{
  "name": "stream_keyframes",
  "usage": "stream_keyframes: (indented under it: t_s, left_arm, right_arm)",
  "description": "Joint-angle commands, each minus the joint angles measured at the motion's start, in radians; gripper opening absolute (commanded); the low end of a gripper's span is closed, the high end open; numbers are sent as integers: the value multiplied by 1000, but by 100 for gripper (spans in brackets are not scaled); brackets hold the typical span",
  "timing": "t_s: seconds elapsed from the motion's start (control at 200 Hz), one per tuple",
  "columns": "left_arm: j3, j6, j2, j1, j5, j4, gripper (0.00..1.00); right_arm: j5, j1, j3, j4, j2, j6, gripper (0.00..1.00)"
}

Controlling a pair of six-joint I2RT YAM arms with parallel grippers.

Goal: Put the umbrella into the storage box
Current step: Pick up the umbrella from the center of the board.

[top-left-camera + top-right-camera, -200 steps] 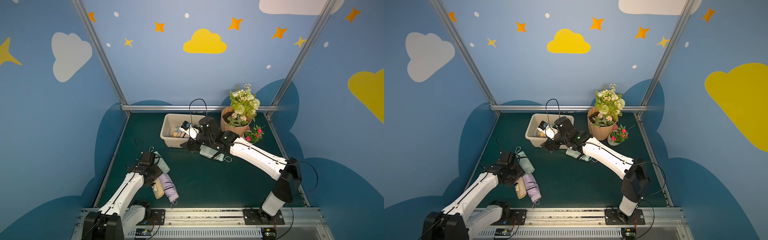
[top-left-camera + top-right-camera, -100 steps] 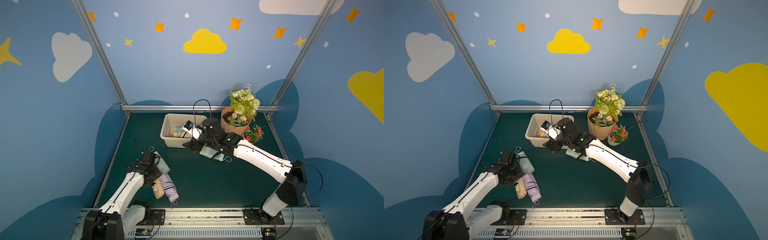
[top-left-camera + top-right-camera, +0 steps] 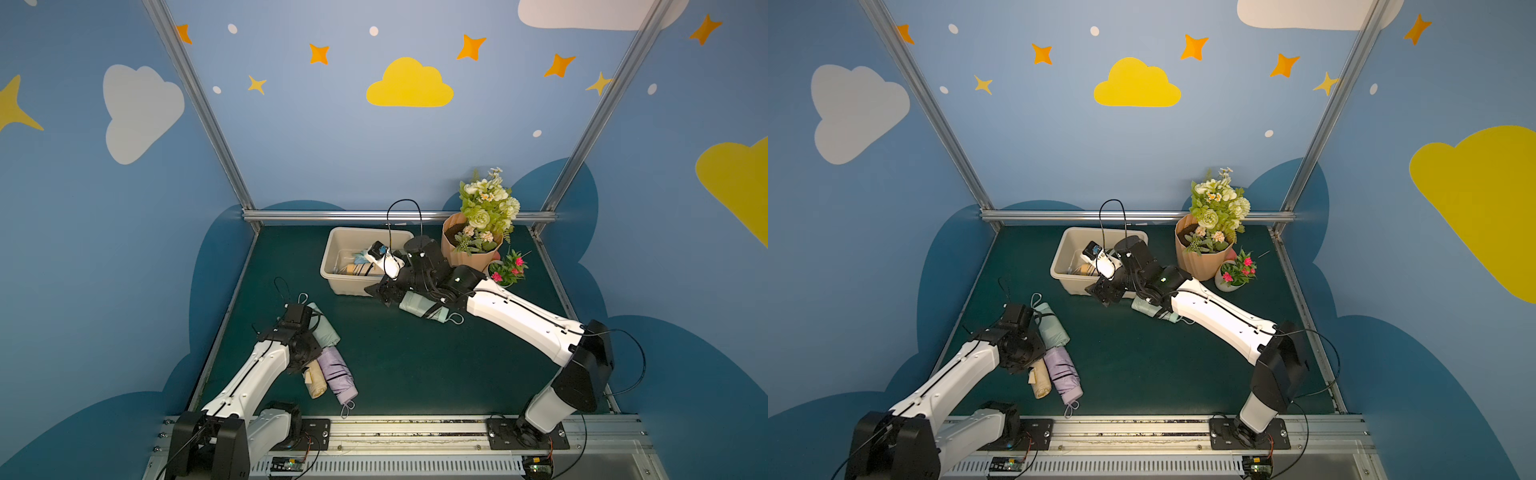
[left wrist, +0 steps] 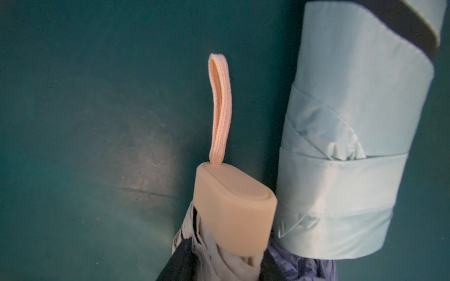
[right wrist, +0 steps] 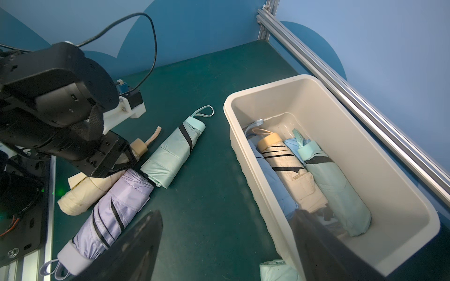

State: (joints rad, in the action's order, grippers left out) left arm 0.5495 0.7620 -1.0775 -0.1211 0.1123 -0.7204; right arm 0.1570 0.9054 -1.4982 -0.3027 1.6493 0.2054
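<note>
A cream umbrella lies on the green table at the front left, between a lilac umbrella and the table edge. My left gripper is shut on its folded fabric just below the handle cap; in both top views the left gripper covers that end. The cream-beige storage box stands at the back and holds three folded umbrellas. Open and empty, my right gripper hovers at the box's near corner.
A mint umbrella lies against the cream one. Another mint umbrella lies under my right arm. A peach flower pot and a small pink-flowered pot stand right of the box.
The left gripper's jaws have closed in on the cream umbrella. The right arm's elbow swung slightly outward while its gripper stayed open by the box.
</note>
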Motion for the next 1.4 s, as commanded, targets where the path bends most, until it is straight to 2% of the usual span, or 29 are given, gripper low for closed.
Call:
stream_keyframes:
  t_s: [0.0,0.165,0.37,0.706,0.951,1.111,1.392]
  left_arm:
    - [13,-11,-3,0,-23,-64,36]
    - [36,-1,37,0,-2,-90,26]
    - [78,35,121,0,41,-157,20]
    - [120,170,305,0,66,-225,3]
    - [198,282,349,-1,57,-196,3]
    - [251,361,335,-1,32,-111,3]
    - [234,555,296,0,-15,227,2]
  right_arm:
    - [0,5,-5,22,-25,-9,89]
    - [-5,4,-1,22,-31,-9,89]
    - [-10,3,10,22,-42,-3,89]
    - [-11,3,13,24,-49,-1,89]
    - [-14,1,19,25,-57,1,89]
    - [-25,0,24,29,-69,-6,89]
    - [-81,-18,81,61,-122,-44,89]
